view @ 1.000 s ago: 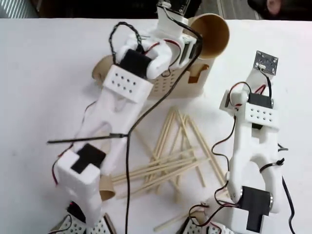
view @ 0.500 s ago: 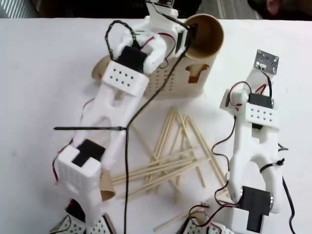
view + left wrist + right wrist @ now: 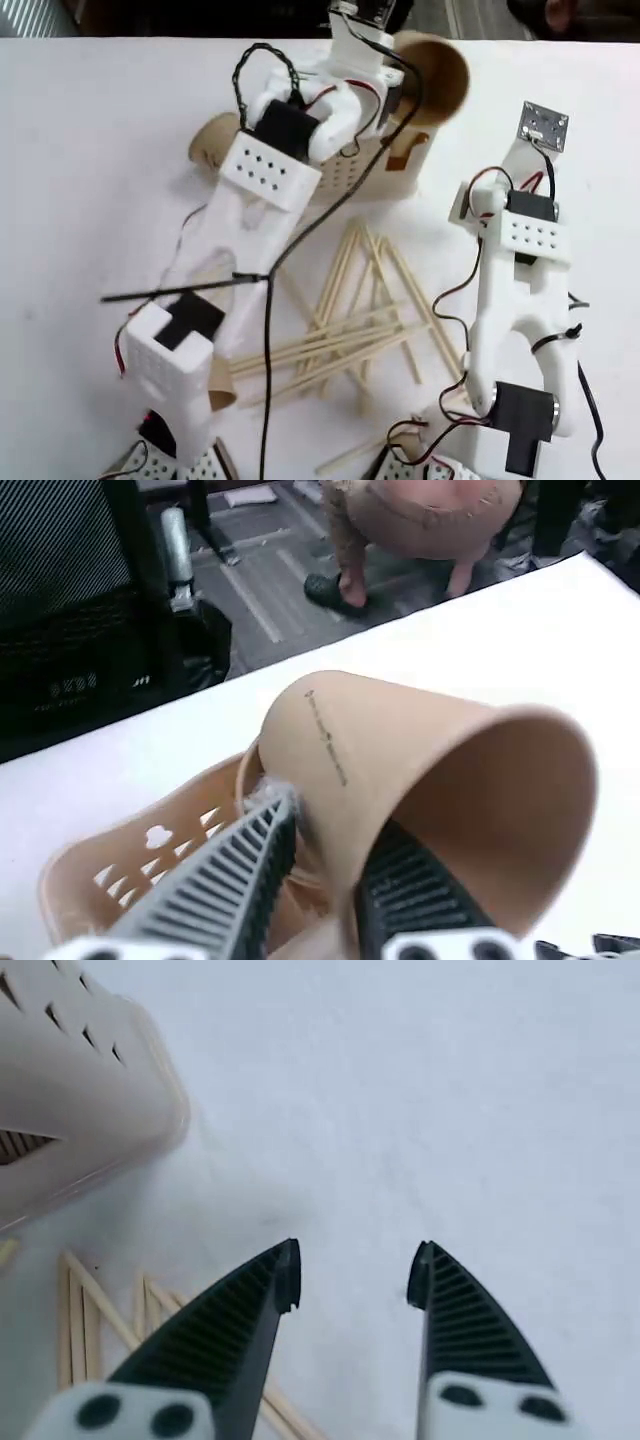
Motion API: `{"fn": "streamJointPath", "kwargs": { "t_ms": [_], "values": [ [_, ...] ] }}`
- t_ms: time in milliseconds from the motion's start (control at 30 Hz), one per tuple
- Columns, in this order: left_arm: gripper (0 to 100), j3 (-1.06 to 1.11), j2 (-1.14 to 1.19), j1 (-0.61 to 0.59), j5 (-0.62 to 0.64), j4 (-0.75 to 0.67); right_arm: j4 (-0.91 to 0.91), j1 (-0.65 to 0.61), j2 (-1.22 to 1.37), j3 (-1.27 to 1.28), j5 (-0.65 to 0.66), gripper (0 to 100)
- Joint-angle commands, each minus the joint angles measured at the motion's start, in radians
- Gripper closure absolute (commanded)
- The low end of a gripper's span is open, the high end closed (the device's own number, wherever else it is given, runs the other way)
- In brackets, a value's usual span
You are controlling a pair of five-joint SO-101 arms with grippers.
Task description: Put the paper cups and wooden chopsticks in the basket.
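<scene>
My left gripper [image 3: 335, 825] is shut on the wall of a tan paper cup [image 3: 430, 780], one finger inside the mouth and one outside. The cup is held tilted above the far right corner of the beige basket [image 3: 365, 175], its mouth [image 3: 432, 75] facing up and outward. A second cup [image 3: 212, 138] lies beside the basket's left end, partly under the left arm. A third cup [image 3: 220, 385] lies near the left arm's base. Several wooden chopsticks [image 3: 350, 320] lie crossed in a pile on the table. My right gripper [image 3: 355, 1265] hangs open over bare table, right of the basket.
The right arm [image 3: 520, 260] stands along the right side of the chopstick pile. Black cables [image 3: 265, 300] run from the left arm across the pile's left edge. The basket's corner [image 3: 90, 1090] and a few chopsticks [image 3: 90, 1310] lie close to the right gripper.
The left arm swung slightly left with the cup, then back right; the cup stays above the basket's far corner. The right arm has not moved.
</scene>
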Motion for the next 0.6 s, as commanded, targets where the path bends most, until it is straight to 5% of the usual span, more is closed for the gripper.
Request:
{"fn": "streamJointPath", "kwargs": {
  "t_ms": [0,267,567],
  "values": [
    [91,-0.061,-0.073,0.019,-0.008,-0.002,-0.012,-0.010,-0.027,-0.006,0.000,81.8],
    [75,0.028,-0.071,-0.021,0.029,-0.110,-0.012,-0.008,-0.027,-0.005,0.000,81.8],
    [74,0.041,-0.062,-0.079,0.063,-0.238,-0.012,-0.010,-0.027,-0.005,0.000,81.8]
  ]
}}
